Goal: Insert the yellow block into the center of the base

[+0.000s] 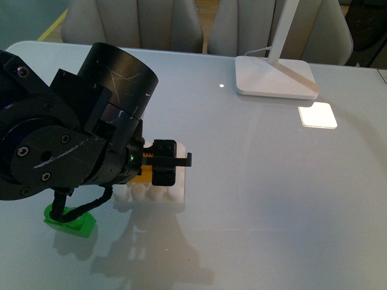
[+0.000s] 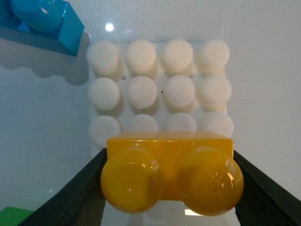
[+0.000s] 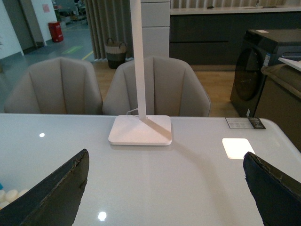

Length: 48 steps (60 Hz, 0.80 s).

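My left gripper (image 1: pixel 163 162) is shut on the yellow block (image 2: pixel 171 174), its two studs facing the wrist camera. It hangs just over the white studded base (image 2: pixel 160 89), at the base's near edge in the left wrist view. In the front view the base (image 1: pixel 151 196) lies under the gripper and only a sliver of the yellow block (image 1: pixel 144 177) shows. My right gripper (image 3: pixel 164 188) is open and empty above bare table, and is out of the front view.
A blue brick (image 2: pixel 42 23) lies beside a corner of the base. A green brick (image 1: pixel 71 220) sits at the front left under my left arm. The white lamp foot (image 1: pixel 275 75) stands at the back right, with a bright light patch (image 1: pixel 317 115) beside it.
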Tool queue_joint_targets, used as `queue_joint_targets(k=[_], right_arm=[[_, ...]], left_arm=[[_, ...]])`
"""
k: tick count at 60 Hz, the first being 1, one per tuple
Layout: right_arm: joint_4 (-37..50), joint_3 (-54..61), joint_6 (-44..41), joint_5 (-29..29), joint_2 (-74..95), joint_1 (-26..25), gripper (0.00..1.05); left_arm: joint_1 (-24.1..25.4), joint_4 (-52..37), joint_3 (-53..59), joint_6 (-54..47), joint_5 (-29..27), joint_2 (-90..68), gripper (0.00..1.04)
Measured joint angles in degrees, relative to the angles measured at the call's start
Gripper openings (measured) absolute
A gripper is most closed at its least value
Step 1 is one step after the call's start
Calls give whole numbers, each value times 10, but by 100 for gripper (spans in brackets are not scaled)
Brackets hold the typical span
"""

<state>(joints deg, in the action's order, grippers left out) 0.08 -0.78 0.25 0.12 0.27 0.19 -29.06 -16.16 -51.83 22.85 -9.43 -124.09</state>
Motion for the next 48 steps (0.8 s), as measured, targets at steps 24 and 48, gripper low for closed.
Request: queue_joint_targets(k=[24, 48], right_arm=[[0, 0, 0, 0, 0, 0, 96], [0, 0, 0, 0, 0, 0, 96]], left_arm=[[-28, 0, -23, 23, -9, -27, 63], [-32, -2, -49, 23, -17, -42, 63]])
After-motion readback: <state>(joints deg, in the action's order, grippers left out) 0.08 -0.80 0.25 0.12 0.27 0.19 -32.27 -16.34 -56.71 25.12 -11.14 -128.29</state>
